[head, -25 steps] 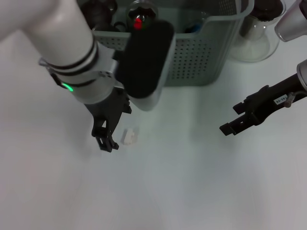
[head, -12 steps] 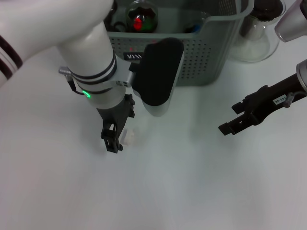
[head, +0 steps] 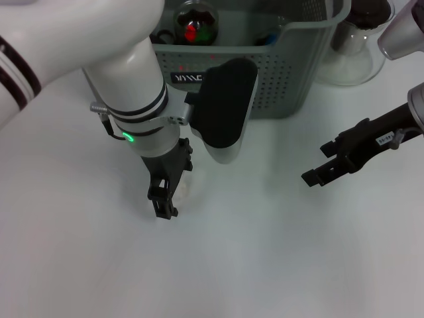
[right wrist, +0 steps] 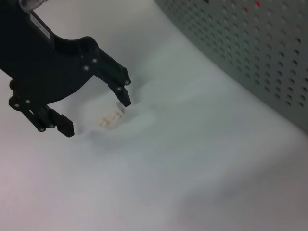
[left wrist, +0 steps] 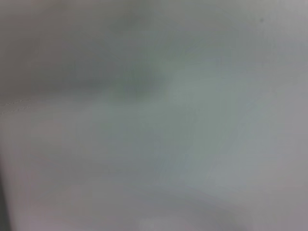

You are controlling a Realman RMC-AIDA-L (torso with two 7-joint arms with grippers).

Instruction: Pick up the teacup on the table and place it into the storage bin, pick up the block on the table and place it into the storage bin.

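Table (head: pixel 278 252) white, block (right wrist: pixel 109 118) (apparently) between fingers (right wrist: pixel 122 94)

The block (head: pixel 182 187) lies on the tabletop (head: pixel 265 252) before the bin (head: pixel 278 73), between the left claw's (head: pixel 171 192) fingers; the right claw (head: pixel 324 165) hangs well right.

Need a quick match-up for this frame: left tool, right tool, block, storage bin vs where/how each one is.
Things:
1. left tool
2. right tool
3. block
4. storage bin

States:
A. small and white, lying on the table
B. grey-green, perforated, at the far edge
C. open, straddling the block
D. off to the right, away from the block

Pairs: 1-C, 2-D, 3-A, 4-B
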